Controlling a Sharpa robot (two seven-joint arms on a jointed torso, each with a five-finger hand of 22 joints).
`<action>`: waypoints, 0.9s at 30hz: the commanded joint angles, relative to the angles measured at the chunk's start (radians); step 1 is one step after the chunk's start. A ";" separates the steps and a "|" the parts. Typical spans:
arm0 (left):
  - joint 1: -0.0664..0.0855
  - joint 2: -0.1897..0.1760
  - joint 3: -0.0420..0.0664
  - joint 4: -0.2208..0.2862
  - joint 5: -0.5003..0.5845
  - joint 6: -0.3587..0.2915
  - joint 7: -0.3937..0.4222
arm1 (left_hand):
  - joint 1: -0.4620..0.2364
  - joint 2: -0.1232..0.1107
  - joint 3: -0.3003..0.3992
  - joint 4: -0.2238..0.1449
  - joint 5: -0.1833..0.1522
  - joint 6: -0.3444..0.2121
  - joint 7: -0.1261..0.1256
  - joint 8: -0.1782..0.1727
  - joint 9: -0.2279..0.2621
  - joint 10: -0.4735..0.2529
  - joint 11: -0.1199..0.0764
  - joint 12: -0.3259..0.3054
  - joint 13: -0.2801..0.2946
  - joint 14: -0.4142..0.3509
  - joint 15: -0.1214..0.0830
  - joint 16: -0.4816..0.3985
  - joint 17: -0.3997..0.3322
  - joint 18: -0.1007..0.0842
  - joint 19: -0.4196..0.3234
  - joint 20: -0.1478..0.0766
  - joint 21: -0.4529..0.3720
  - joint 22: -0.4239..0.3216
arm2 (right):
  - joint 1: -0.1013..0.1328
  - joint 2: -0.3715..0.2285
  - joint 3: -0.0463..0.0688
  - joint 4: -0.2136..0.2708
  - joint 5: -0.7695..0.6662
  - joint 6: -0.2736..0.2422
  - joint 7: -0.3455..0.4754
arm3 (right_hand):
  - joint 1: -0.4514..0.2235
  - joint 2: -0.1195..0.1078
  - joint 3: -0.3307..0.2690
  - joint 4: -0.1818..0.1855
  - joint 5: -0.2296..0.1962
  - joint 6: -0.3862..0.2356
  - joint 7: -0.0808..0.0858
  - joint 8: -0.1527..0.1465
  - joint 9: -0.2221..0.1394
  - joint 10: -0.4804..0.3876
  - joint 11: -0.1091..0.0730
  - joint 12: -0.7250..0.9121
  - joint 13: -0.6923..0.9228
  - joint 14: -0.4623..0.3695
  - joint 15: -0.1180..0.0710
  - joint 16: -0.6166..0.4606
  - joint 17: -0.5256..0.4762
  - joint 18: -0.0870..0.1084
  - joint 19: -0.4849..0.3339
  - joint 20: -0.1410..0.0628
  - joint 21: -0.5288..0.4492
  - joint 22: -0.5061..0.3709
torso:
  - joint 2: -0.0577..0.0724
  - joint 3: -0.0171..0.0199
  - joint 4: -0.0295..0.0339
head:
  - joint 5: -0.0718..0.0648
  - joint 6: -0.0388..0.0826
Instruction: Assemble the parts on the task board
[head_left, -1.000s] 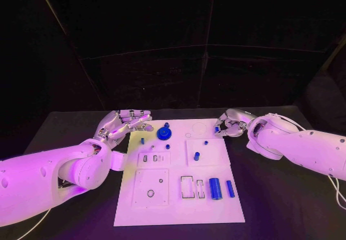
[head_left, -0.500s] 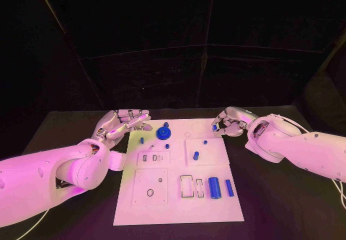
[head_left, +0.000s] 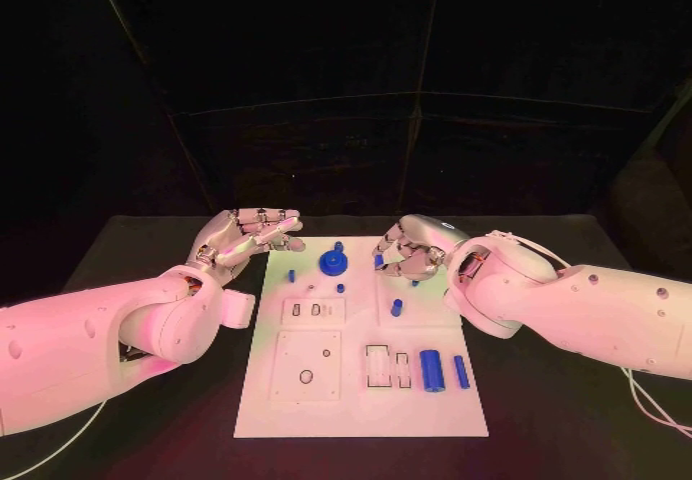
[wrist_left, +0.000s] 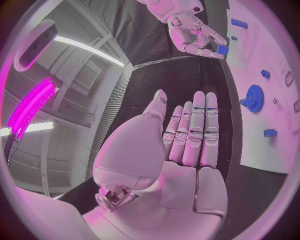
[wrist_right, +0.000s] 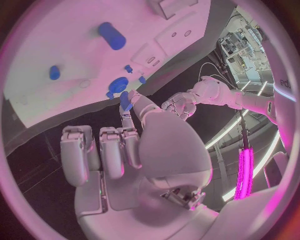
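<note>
The white task board (head_left: 361, 400) lies in the middle of the table. A blue gear (head_left: 333, 264) stands near its far end, also seen in the left wrist view (wrist_left: 254, 97) and the right wrist view (wrist_right: 117, 83). My right hand (head_left: 410, 250) hovers over the far end of the board, just right of the gear. It pinches a small blue part (head_left: 379, 260) (wrist_left: 222, 49) (wrist_right: 125, 100) at its fingertips. My left hand (head_left: 248, 236) (wrist_left: 184, 150) hangs at the board's far left corner with fingers stretched and nothing in it.
Two blue cylinders (head_left: 430, 370) (head_left: 460, 372) lie near the board's right front. Small blue pegs (head_left: 290, 275) (head_left: 340, 288) (head_left: 395, 307) stand in the middle section. Black-rimmed slots (head_left: 375, 365) and an oval hole (head_left: 306, 376) mark the near plates. Dark table surrounds the board.
My right hand has carried the small blue part leftward, from the board's far right edge to a spot beside the gear. The left hand stays at its corner.
</note>
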 joint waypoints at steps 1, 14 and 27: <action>0.002 -0.001 0.001 -0.004 0.016 0.015 0.012 | -0.004 0.004 -0.004 0.000 -0.003 0.002 0.006 -0.004 -0.001 0.003 0.008 -0.006 -0.001 0.004 -0.001 -0.004 0.001 0.013 0.005 0.002 0.005 -0.001 | 0.001 0.038 0.000 0.001 -0.050 -0.018 -0.067 | -0.003 0.006 0.012 0.005 -0.003 0.026 -0.017 0.002 0.012 0.067 -0.006 -0.003 0.214 0.102 -0.007 0.004 0.263 -0.007 0.104 -0.004 0.003 0.263 | -0.006 -0.0023 0.0031 | 0.007 -0.006; 0.007 0.006 0.001 -0.012 0.019 0.015 0.011 | -0.005 0.004 -0.004 0.000 -0.003 0.002 0.005 -0.004 -0.001 0.003 0.008 -0.006 -0.001 0.004 -0.001 -0.004 0.001 0.013 0.005 0.002 0.005 -0.001 | -0.025 0.180 -0.016 -0.051 -0.093 0.033 -0.132 | -0.015 0.000 0.011 0.009 -0.002 0.026 -0.016 -0.001 0.011 0.069 -0.005 -0.002 0.215 0.102 -0.006 0.004 0.263 -0.007 0.104 -0.004 0.003 0.263 | -0.004 -0.0007 0.0024 | 0.045 -0.025; 0.008 0.009 0.001 -0.015 0.020 0.015 0.011 | -0.006 0.005 -0.005 0.000 -0.003 0.003 0.005 -0.004 0.000 0.004 0.007 -0.006 0.000 0.005 -0.001 -0.005 0.002 0.013 0.005 0.002 0.005 -0.001 | -0.054 0.241 -0.040 -0.092 -0.132 0.057 -0.167 | -0.021 -0.009 0.009 0.009 -0.006 0.026 -0.017 -0.003 0.011 0.068 -0.006 -0.003 0.215 0.102 -0.006 0.004 0.263 -0.007 0.104 -0.004 0.003 0.263 | -0.005 -0.0002 0.0028 | 0.057 -0.038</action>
